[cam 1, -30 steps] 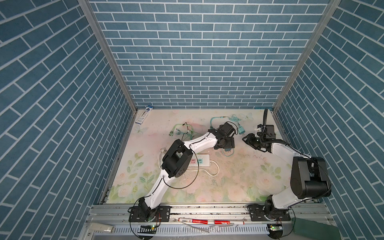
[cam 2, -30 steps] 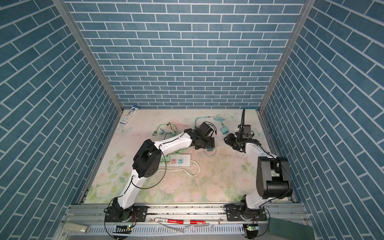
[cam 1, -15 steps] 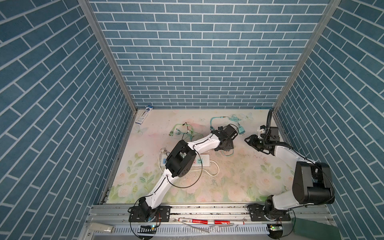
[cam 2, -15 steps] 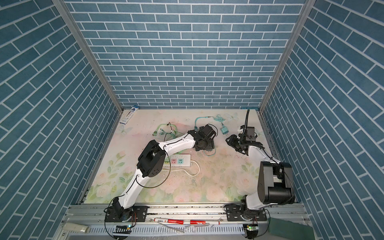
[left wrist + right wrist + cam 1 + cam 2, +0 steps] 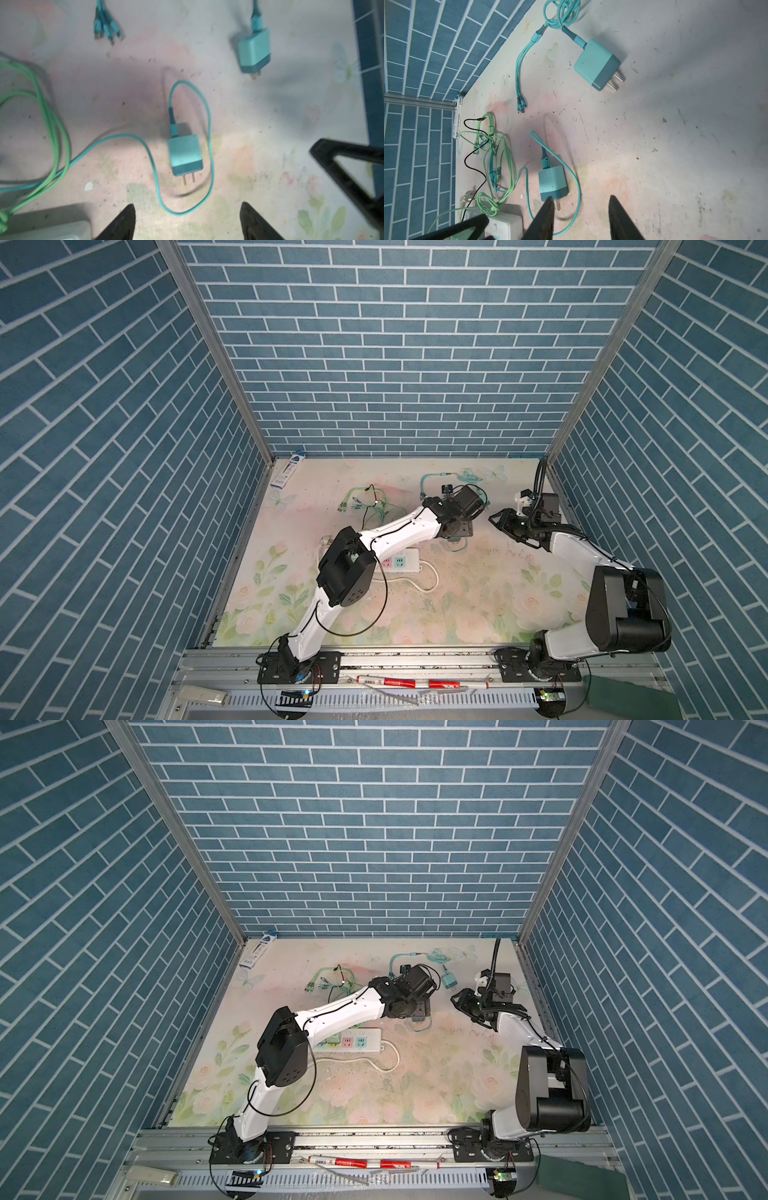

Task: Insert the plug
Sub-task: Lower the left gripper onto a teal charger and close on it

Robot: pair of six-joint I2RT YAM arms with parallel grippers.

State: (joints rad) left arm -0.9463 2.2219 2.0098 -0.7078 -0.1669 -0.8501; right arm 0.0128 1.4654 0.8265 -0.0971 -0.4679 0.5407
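Observation:
A teal plug (image 5: 185,156) lies flat on the floral mat, prongs toward my left gripper (image 5: 188,209), with its teal cable (image 5: 209,145) looped around it. That gripper is open and hangs just above the plug, touching nothing. In both top views the left gripper (image 5: 457,529) hides the plug. My right gripper (image 5: 581,198) is open and empty, beside the same plug (image 5: 553,182); one fingertip overlaps its prongs in view. The white power strip (image 5: 399,566) (image 5: 359,1042) lies nearer the front, partly under the left arm.
A second teal plug (image 5: 598,64) (image 5: 449,981) lies farther back with its cable bundle. Green cables (image 5: 496,158) and a black wire lie tangled left of the plug. A small box (image 5: 289,475) sits at the back left corner. Brick walls close three sides.
The left arm's elbow has shifted right and its gripper has risen over the plug, jaws a little narrower. The right gripper has barely moved.

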